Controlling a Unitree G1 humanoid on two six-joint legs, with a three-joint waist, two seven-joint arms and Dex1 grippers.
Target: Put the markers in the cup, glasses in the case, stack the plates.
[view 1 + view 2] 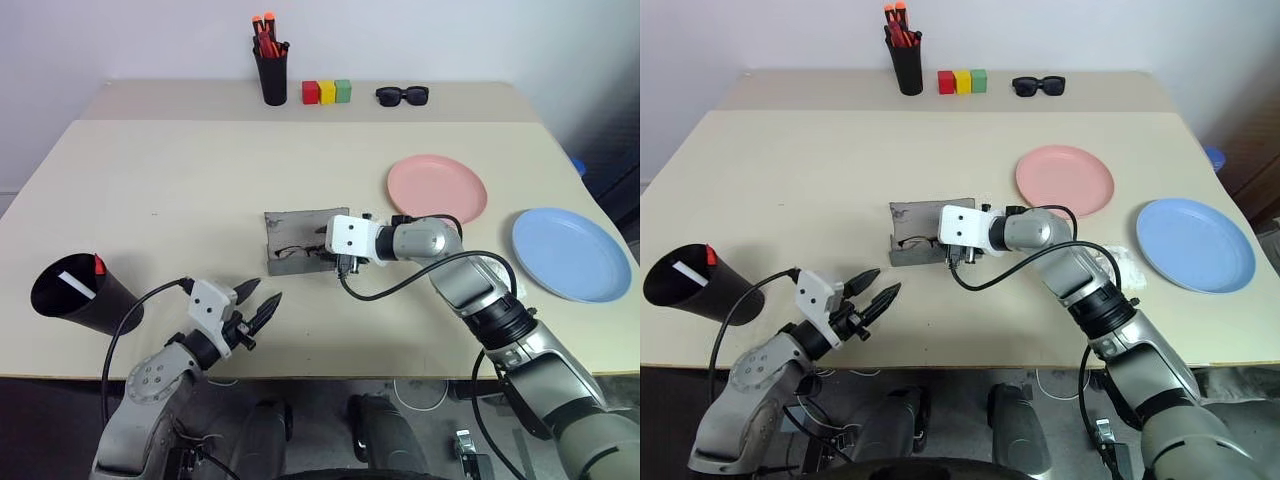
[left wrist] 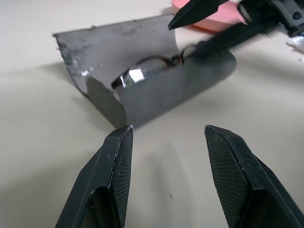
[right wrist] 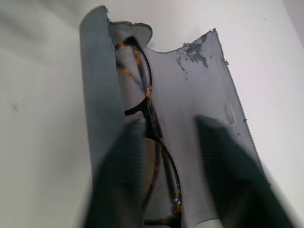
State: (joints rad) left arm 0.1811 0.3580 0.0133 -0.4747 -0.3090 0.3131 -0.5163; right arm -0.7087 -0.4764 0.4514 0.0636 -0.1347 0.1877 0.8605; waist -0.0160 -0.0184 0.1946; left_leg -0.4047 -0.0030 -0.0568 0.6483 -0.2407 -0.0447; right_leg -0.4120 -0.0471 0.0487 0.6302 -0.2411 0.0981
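Right gripper (image 1: 330,258): jaws parted over the open grey case (image 1: 297,241), gripping nothing; the glasses (image 2: 142,76) lie inside the case directly beneath and between its fingers, lid raised on the far side. Left gripper (image 1: 258,305): jaws apart and empty, hanging near the front table edge, with the case ahead of its fingertips and apart from them. Cup (image 1: 78,296): black, tipped on its side well off to the left gripper's outer side, the red-capped and white markers (image 1: 82,278) showing in its mouth. Pink plate (image 1: 437,188): just beyond the right forearm; blue plate (image 1: 570,253): further out to that arm's outer side, the two plates separate and flat. Task standing, as judged: markers appear placed; glasses appear seated in the case, whose lid is not yet shut; plate stacking not begun. Surface: pale beige table (image 1: 180,190), matte, a seam running across its far part. Far edge holds a slim pen holder (image 1: 272,70) with orange-capped pens, three coloured blocks (image 1: 327,92) and black sunglasses (image 1: 402,96). Room: plain white wall behind.
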